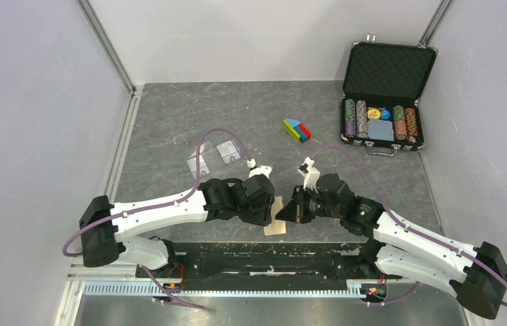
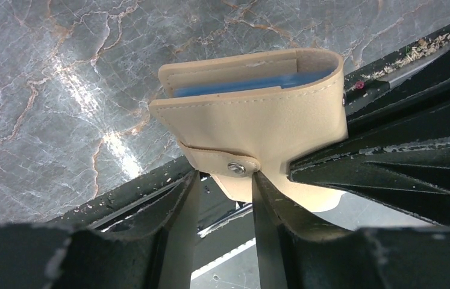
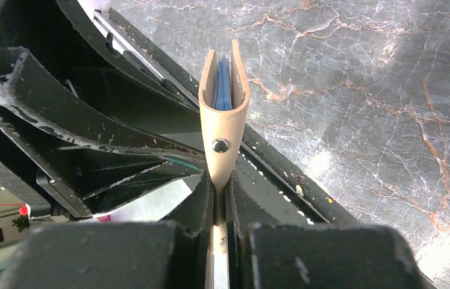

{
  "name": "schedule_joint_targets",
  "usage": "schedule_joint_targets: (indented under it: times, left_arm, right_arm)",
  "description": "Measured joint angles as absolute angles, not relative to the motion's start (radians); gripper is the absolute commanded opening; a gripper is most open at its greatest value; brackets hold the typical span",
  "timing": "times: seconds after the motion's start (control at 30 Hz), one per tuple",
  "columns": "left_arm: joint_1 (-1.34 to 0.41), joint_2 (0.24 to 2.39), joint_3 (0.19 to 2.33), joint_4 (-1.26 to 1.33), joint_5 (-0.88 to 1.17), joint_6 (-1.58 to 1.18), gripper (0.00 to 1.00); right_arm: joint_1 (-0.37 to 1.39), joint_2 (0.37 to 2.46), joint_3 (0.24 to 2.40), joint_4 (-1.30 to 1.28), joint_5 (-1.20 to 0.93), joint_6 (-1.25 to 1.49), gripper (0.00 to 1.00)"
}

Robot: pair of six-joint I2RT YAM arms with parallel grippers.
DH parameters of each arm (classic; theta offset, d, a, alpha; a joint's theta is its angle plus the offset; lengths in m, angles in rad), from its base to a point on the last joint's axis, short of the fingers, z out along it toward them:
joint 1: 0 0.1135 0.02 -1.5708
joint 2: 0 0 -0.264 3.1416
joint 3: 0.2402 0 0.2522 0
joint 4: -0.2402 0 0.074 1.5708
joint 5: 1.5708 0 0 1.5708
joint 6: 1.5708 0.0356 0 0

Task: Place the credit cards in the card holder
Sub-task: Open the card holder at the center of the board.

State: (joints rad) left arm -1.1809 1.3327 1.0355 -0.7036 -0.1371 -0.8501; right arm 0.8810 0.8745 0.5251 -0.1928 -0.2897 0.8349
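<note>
The tan card holder point(image 1: 275, 219) is near the table's front edge, between both grippers. My right gripper point(image 3: 221, 180) is shut on its lower flap and holds it edge-on, with the blue pocket panels point(image 3: 225, 84) showing inside. In the left wrist view the card holder point(image 2: 258, 120) is folded, with its snap strap point(image 2: 236, 168) right at the tips of my open left gripper point(image 2: 225, 183). Nothing is pinched between the left fingers. Two pale credit cards point(image 1: 197, 163) point(image 1: 227, 151) lie flat on the table, behind the left arm.
An open black poker-chip case point(image 1: 383, 102) stands at the back right. A small coloured block point(image 1: 296, 130) lies mid-table. The black rail of the table's front edge point(image 1: 257, 261) runs just below the card holder.
</note>
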Motion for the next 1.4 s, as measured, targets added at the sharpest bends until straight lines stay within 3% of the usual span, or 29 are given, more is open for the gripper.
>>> schedule_joint_targets:
  times: [0.07,0.17,0.43,0.7,0.77,0.97,1.13,1.23,1.4]
  left_arm:
    - [-1.181,1.341,1.04,-0.704,-0.145,-0.852,0.25]
    - [-1.184,1.362,1.048,-0.699,-0.154,-0.86,0.19]
    - [-1.166,1.391,1.06,-0.701,-0.169,-0.892,0.21]
    - [-1.034,1.386,1.022,-0.723,-0.207,-0.891,0.25]
    - [-1.004,1.367,0.984,-0.724,-0.204,-0.891,0.29]
    - [-0.984,1.258,0.894,-0.675,-0.106,-0.883,0.61]
    - [-0.984,1.161,0.857,-0.57,0.013,-0.885,0.65]
    - [-0.986,1.152,0.853,-0.535,0.06,-0.884,0.59]
    - [-1.018,1.201,0.851,-0.525,0.084,-0.884,0.39]
  right_arm:
    - [0.88,0.878,0.525,-0.19,-0.289,0.833,0.0]
    - [0.879,0.888,0.522,-0.184,-0.286,0.828,0.0]
    - [0.877,0.892,0.508,-0.166,-0.269,0.821,0.0]
    - [0.883,0.883,0.508,-0.201,-0.316,0.818,0.0]
    - [0.884,0.882,0.508,-0.208,-0.32,0.818,0.0]
    - [0.884,0.871,0.508,-0.224,-0.32,0.817,0.0]
    - [0.884,0.865,0.508,-0.228,-0.317,0.817,0.0]
    - [0.884,0.865,0.508,-0.231,-0.317,0.817,0.0]
    - [0.884,0.863,0.508,-0.236,-0.315,0.818,0.0]
